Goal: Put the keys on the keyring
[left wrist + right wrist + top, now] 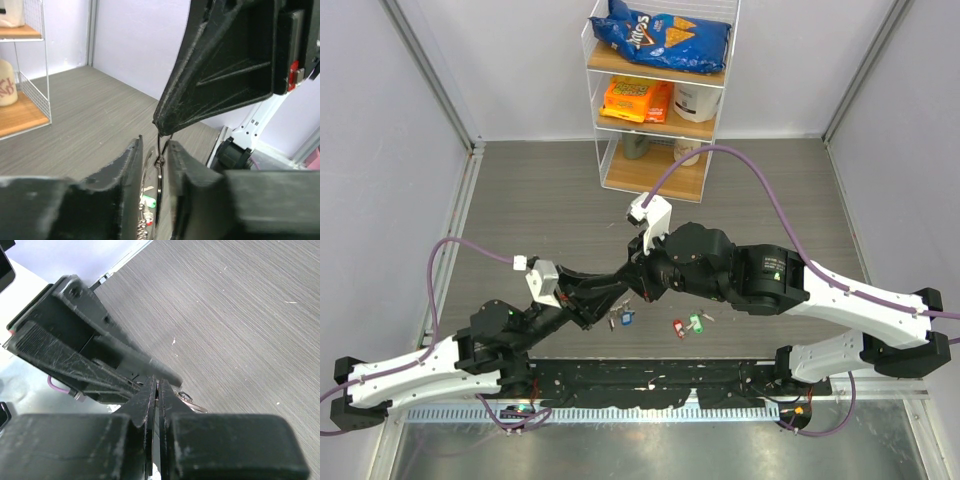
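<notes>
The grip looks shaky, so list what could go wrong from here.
1. The keyring hangs only from a thin pinch in the right fingers; the left fingers stand apart around it, so it could slip or swing.
2. The red key and green key lie loose nearby and could be knocked.

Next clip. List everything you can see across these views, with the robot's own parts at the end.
Doritos bag: one, blue, top shelf.
orange snack packs: two, orange, middle shelf, left.
white tub: one, white, middle shelf, right.
shelf rack: one, wooden boards, white frame, table's far end; bottom-shelf items unclear.
table: one, grey wood-grain.
red key: one, on the table, beside the green one.
green key: one, on the table.
blue key: one, further left, apart from those.
keyring: one, silver, raised off the table.
left gripper: one, black, open, fingers either side of the keyring.
right gripper: one, black, shut on the keyring's top.
arms: two, black and white, bases at the near edge.
</notes>
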Tool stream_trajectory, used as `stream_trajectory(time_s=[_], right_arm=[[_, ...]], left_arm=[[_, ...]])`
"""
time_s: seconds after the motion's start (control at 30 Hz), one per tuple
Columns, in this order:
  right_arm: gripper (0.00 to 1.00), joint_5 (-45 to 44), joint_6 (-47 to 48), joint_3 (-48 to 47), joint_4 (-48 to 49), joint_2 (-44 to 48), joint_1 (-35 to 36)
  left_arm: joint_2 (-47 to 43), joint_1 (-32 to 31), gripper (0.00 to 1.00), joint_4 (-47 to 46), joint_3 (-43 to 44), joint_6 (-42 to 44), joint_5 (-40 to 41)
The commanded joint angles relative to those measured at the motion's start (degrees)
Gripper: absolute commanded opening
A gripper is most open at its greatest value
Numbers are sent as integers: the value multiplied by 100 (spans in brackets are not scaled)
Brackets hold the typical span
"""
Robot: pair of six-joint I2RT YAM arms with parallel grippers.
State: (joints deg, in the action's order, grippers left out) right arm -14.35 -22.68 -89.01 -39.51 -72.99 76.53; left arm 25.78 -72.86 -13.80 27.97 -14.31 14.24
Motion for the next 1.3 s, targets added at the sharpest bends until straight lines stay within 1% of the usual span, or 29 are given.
stream_trajectory(time_s=[0.0,0.03,0.17,0.37,0.5,0.7,0.73,0.77,0.8,0.83,0.87,1.03,1.27], right_arm=[[6,-51,-35,-99,250,127,29],[6,-33,-26,-107,242,119,28],[6,-59,-35,-81,250,136,28],[6,-51,-35,-55,250,171,20],[6,-33,-44,24,294,197,28],[6,-77,-44,77,330,224,28],[6,-77,-61,77,330,233,28],[6,-94,-53,68,330,233,28],[6,-94,-53,68,330,241,37],[6,-86,-53,68,321,233,20],[6,-94,-35,51,329,241,28],[6,-112,-44,33,303,224,28],[6,-103,-44,-11,303,198,20]], left_arm=[[32,9,17,-175,218,112,-62],[41,9,0,-210,209,130,-62],[155,9,0,-351,227,218,-211],[156,9,0,-378,200,218,-45],[129,9,0,-246,244,200,175],[287,9,0,-26,438,156,132],[305,9,3,0,464,113,158],[305,9,11,9,464,103,158],[287,9,18,44,464,95,158],[279,9,23,44,464,86,158],[261,9,26,44,447,77,158],[156,9,31,71,394,42,176],[59,9,35,167,394,33,149]])
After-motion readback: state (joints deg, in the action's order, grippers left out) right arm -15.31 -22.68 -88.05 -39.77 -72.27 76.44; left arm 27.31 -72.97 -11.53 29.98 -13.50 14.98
